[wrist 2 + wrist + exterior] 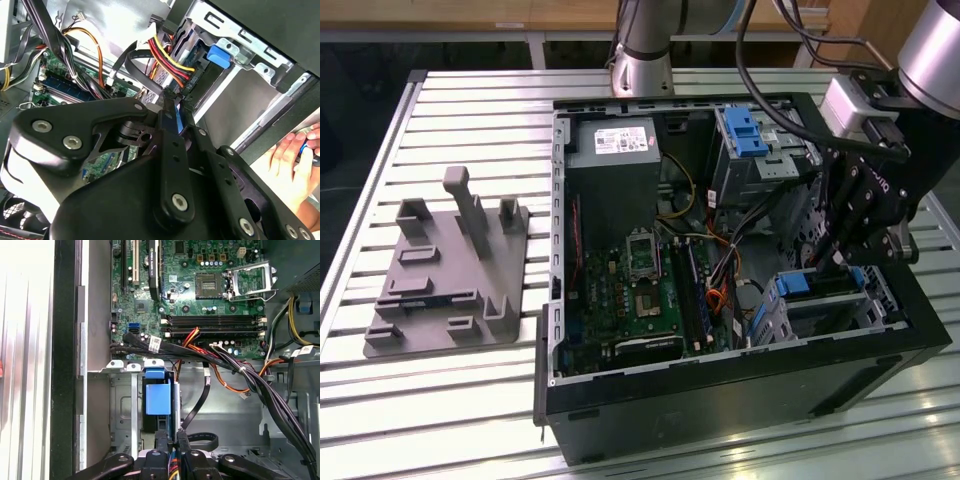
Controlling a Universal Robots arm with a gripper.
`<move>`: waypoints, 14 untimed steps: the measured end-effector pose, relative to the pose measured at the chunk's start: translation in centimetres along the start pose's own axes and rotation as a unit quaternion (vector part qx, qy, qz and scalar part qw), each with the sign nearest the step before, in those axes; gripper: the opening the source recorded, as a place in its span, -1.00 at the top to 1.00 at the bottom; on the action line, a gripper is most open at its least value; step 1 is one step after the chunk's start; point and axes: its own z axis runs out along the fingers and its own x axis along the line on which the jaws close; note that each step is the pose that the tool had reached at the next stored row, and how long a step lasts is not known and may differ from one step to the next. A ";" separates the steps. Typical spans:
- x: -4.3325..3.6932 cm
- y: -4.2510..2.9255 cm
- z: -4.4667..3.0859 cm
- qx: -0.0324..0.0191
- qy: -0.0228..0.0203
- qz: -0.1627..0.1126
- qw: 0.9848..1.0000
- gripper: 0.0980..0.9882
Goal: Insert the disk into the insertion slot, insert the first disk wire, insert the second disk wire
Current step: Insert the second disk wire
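The disk [798, 285], framed by its blue caddy [160, 397], sits inside the insertion slot [845, 312], a silver metal cage at the case's near corner on the exterior view's right. My gripper [827, 265] hangs right over that cage. In both wrist views its fingers [161, 442] stand close together with coloured wire between them. A black connector [190, 82] with red, yellow and black wires lies at the fingertips, against the disk's end. The caddy's blue tab [219, 55] shows beside the cage wall [252, 52].
The open computer case [720, 400] lies on a slatted table. It holds a motherboard [630, 300], a power supply [610, 170] and a taller bay with a blue latch [745, 130]. Black cable bundles [250, 385] cross near the cage. A grey fixture plate [450, 270] lies at the exterior view's left. A hand [295, 155] rests outside the case.
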 end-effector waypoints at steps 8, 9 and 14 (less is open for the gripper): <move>0.01 -0.02 0.24 0.000 0.000 0.000 1.000 0.78; 0.01 -0.02 0.26 0.000 0.000 0.000 1.000 0.78; 0.01 -0.05 0.36 0.000 0.000 0.000 1.000 0.78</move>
